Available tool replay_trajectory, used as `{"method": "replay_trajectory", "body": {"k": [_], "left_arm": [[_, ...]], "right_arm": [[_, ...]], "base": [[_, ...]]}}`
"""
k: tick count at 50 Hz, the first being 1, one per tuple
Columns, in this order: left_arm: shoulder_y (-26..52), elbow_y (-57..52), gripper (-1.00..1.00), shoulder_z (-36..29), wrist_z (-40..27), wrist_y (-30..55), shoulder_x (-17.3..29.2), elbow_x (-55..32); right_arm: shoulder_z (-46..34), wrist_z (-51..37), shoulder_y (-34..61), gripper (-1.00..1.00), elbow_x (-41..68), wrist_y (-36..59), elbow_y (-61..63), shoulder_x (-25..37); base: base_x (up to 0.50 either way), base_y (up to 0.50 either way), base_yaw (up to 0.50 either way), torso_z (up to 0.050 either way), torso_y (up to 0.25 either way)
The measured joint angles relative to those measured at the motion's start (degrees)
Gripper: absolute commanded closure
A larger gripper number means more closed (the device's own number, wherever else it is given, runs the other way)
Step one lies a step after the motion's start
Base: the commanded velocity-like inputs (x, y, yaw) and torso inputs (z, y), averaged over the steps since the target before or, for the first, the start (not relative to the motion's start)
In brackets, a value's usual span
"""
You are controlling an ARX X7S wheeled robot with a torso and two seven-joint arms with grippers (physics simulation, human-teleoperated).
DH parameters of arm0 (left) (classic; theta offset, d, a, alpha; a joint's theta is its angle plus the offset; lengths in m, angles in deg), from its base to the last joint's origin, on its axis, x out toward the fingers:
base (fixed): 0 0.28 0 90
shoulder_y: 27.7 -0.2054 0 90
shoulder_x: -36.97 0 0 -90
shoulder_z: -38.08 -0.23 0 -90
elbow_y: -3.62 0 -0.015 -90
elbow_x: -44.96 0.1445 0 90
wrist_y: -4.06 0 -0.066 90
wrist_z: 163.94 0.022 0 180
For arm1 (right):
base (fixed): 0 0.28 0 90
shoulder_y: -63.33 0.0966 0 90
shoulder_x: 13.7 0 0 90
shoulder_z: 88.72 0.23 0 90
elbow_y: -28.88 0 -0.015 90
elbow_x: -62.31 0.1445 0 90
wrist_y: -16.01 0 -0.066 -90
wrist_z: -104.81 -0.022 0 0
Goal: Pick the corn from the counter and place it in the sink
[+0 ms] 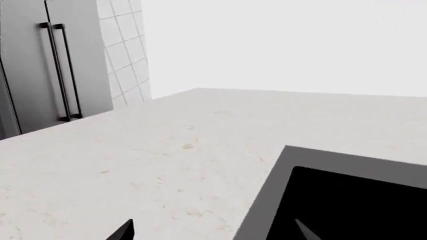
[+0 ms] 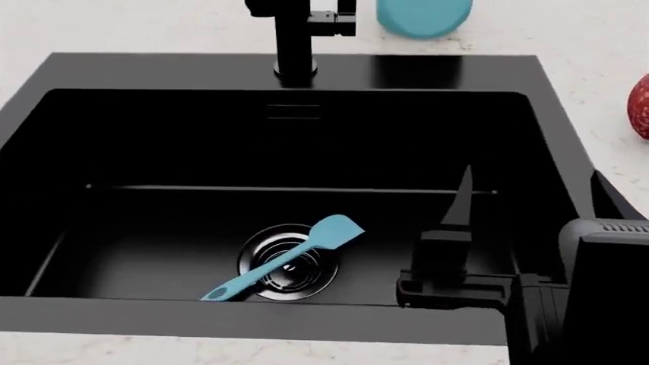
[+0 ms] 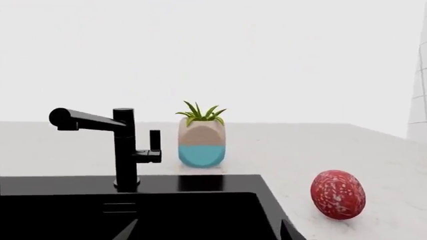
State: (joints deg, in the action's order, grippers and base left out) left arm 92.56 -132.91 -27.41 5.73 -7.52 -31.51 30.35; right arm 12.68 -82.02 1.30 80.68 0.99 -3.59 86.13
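Black right gripper (image 2: 458, 228) hangs over the right part of the large matte black rectangular sink (image 2: 568, 144), above its floor; one slim pointed finger (image 2: 463, 199) stands upright, and the right wrist view shows two dark tips set apart at its lower edge with nothing between them. Left gripper (image 1: 212, 231): only two dark tips show in the left wrist view, spread wide, one over the white-cream veined stone counter (image 1: 167, 150), the other over the sink's grey-looking rim; nothing held.

Inside the basin, a light-blue spatula (image 2: 289, 255) lies diagonally across the round metal drain (image 2: 288, 262), blade toward the right gripper. Black faucet (image 2: 296, 34) stands on the back rim, spout turned sideways. Behind it on the counter, a faceted beige-and-teal pot (image 3: 201, 142) with a spiky green plant. Round red speckled fruit (image 3: 338, 194) sits on the counter just beside the sink's right rim.

Corn: not visible in any view; its place cannot be told.

Grey cabinet doors with dark bar handles (image 1: 60, 75) and white wall tile stand beyond the counter in the left wrist view.
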Motion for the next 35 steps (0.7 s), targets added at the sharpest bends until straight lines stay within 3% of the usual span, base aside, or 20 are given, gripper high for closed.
{"method": "replay_trajectory", "body": {"k": [20,27,31,35], "left_arm": [[0.8,-2.1,-1.00,0.9,-0.3,3.2,-0.3,-1.0],[-3.7,3.3,-1.00,1.1,1.2,-6.2,-0.6,0.5],[-5.4,5.1,-1.00,0.9,1.5,-9.6,-0.9,1.1],[-6.5,6.6,-1.00,0.8,1.6,-12.0,-1.2,1.4]], "right_arm": [[0.4,-1.5,-0.1,-1.00,2.6,0.7,1.1,0.9],[0.5,-2.9,0.4,-1.00,3.7,1.9,1.5,1.6],[2.3,-7.5,2.6,-1.00,8.8,5.6,1.6,3.9],[5.7,-20.4,6.3,-1.00,22.6,8.5,-1.6,9.1]], "base": [[0.02,-0.05,0.00,0.000,0.000],[0.00,0.00,0.00,0.000,0.000],[0.00,0.00,0.00,0.000,0.000],[0.00,0.00,0.00,0.000,0.000]]}}
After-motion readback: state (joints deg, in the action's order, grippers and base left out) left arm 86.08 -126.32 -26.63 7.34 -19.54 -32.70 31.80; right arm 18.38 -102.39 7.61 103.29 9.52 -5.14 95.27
